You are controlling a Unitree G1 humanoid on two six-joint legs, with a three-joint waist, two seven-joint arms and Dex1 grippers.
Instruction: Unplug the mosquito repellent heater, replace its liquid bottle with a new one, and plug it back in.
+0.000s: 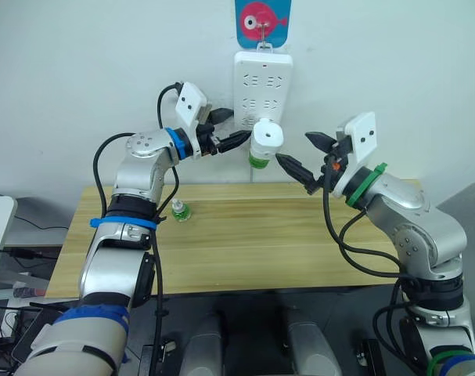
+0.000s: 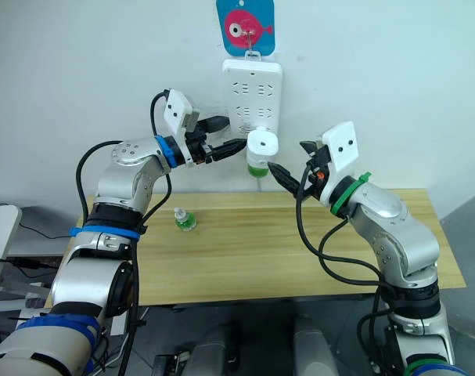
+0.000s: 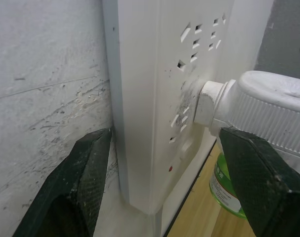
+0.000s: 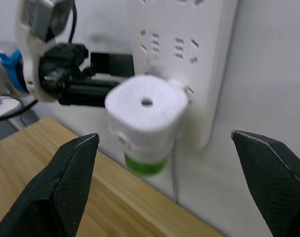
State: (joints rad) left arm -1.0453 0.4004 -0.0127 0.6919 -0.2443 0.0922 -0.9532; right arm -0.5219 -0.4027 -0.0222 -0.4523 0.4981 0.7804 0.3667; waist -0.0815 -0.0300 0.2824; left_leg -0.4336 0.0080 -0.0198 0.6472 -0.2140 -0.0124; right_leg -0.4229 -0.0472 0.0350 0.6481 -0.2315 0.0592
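The white mosquito repellent heater (image 1: 266, 135) is plugged into the lower part of the wall power strip (image 1: 262, 78), with a green-labelled liquid bottle (image 1: 258, 160) hanging under it. My left gripper (image 1: 231, 129) is open just left of the heater. In the left wrist view, one finger (image 3: 75, 187) lies by the wall and the other finger (image 3: 258, 182) is in front of the strip, beside the heater's (image 3: 273, 108) plug end. My right gripper (image 1: 296, 149) is open just right of the heater (image 4: 147, 106), not touching it. Another small green bottle (image 1: 180, 211) stands on the table.
The wooden table (image 1: 260, 243) stands against the white wall under the strip. A blue card with a pink fish (image 1: 262, 22) hangs above the strip. A grey cable drops from the strip behind the table.
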